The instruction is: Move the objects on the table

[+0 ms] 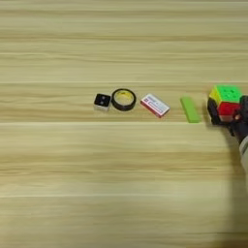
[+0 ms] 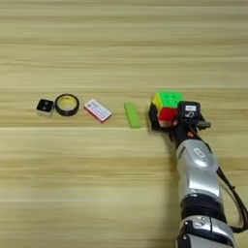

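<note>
About to grip the puzzle cube [image 2: 165, 107] at the row's right end.
The gripper [image 2: 163, 120] is still open around it on the table [image 2: 121, 193]; lifting straight up will probably keep it off the green bar [image 2: 131, 115].

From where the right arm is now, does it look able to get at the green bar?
Probably yes. The gripper sits at the puzzle cube, and the green bar lies just to its left on open table, nothing between, though the gripper is about to grip the cube.

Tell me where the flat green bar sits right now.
The green bar lies flat on the table, right of centre in the row of small things, between the red-and-white box on its left and the puzzle cube on its right.
</note>
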Controlling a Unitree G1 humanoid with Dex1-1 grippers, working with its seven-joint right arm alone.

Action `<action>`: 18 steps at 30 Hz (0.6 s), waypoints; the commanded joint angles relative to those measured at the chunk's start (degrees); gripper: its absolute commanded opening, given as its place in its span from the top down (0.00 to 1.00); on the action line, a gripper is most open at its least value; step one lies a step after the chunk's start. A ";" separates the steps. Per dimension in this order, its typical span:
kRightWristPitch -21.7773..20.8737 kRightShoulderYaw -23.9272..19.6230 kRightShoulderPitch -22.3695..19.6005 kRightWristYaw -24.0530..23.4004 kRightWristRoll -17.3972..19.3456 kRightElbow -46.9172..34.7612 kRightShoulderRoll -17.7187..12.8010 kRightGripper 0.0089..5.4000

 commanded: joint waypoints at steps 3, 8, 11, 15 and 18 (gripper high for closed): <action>-2.29 -0.10 -4.81 0.91 0.99 -0.61 -2.46 0.06; -2.78 -0.01 -4.93 1.40 1.20 -0.05 -2.37 0.16; -3.01 -0.06 -4.94 1.44 1.31 0.17 -2.41 0.21; -3.19 -0.18 -4.87 1.49 1.46 0.34 -2.49 0.28; -3.31 -0.15 -4.85 1.52 1.48 0.43 -2.44 0.34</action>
